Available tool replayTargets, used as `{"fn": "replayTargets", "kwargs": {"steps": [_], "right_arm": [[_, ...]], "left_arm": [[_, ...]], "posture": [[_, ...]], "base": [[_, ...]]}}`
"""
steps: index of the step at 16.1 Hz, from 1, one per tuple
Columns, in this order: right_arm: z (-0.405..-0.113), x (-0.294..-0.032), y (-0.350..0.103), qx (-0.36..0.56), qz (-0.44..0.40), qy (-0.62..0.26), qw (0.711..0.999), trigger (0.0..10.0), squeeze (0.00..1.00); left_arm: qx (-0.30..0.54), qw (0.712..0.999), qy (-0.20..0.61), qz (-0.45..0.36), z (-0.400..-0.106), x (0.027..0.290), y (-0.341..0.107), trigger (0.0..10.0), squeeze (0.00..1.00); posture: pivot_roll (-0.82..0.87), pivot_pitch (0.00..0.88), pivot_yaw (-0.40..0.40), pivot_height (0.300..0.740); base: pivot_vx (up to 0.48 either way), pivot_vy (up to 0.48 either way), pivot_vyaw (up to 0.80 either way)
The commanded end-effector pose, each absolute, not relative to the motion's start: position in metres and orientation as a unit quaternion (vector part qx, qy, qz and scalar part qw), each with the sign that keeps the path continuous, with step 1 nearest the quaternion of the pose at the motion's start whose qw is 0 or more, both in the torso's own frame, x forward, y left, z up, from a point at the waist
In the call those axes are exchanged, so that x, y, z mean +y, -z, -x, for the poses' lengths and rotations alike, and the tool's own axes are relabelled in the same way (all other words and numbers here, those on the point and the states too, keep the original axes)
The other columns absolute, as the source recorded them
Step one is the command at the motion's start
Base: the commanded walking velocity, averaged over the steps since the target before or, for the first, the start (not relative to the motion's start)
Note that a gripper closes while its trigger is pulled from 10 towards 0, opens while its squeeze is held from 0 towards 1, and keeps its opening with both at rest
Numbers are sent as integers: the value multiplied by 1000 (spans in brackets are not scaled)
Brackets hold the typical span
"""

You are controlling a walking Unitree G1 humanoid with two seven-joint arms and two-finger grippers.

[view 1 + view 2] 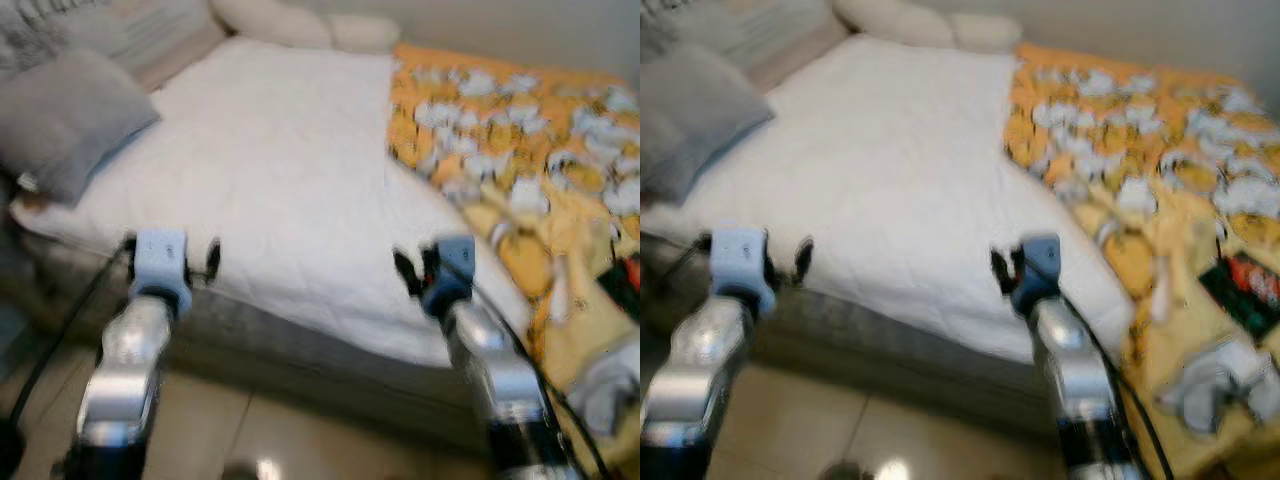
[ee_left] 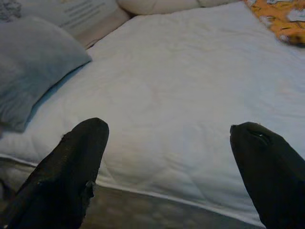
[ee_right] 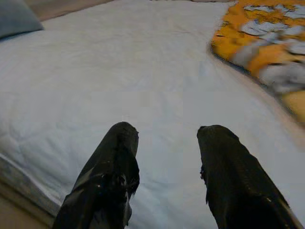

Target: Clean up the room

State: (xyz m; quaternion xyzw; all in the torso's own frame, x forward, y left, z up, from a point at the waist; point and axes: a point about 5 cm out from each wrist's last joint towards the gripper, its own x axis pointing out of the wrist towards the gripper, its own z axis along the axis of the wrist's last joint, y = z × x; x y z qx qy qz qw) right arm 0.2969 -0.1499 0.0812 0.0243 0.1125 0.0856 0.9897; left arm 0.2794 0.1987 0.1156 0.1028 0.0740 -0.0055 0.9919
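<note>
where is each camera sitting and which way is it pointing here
Left eye view: on the head, looking forward and down at the bed; both silver arms show, left hand and right hand at the near edge.
Right eye view: same head, same scene, same arms.
Left wrist view: on the left wrist, looking along its spread fingers across the white cover to the grey pillow.
Right wrist view: on the right wrist, looking along its parted fingers toward the orange blanket.
All four share the white bed.
</note>
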Motion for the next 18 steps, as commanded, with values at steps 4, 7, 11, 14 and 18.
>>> {"fn": "replayTargets", "kwargs": {"steps": [4,7,11,14,18], "right_arm": [[-298,-152,-83,111,-25,-79,990,10000,0],[-297,-150,-85,102,-53,-95,989,10000,1000],[-297,-155,-85,89,-2,-82,993,10000,1000],[-298,-156,-86,82,-9,-85,993,10000,1000],[-296,-151,-85,78,-21,-97,992,10000,1000]], "left_arm": [[67,992,11,-108,-282,198,-119,10000,1000],[68,992,12,-107,-281,197,-119,10000,1000],[68,992,15,-109,-281,196,-118,10000,1000],[69,991,17,-109,-281,195,-117,10000,1000],[69,991,22,-113,-280,194,-116,10000,1000]], "posture": [[-13,0,-16,740],[-15,0,-16,740],[-14,0,-14,740],[-18,0,-11,740],[-15,0,-12,740]], "base": [[0,-480,0],[0,-480,0],[0,-480,100],[0,-480,679],[0,-480,769]]}}
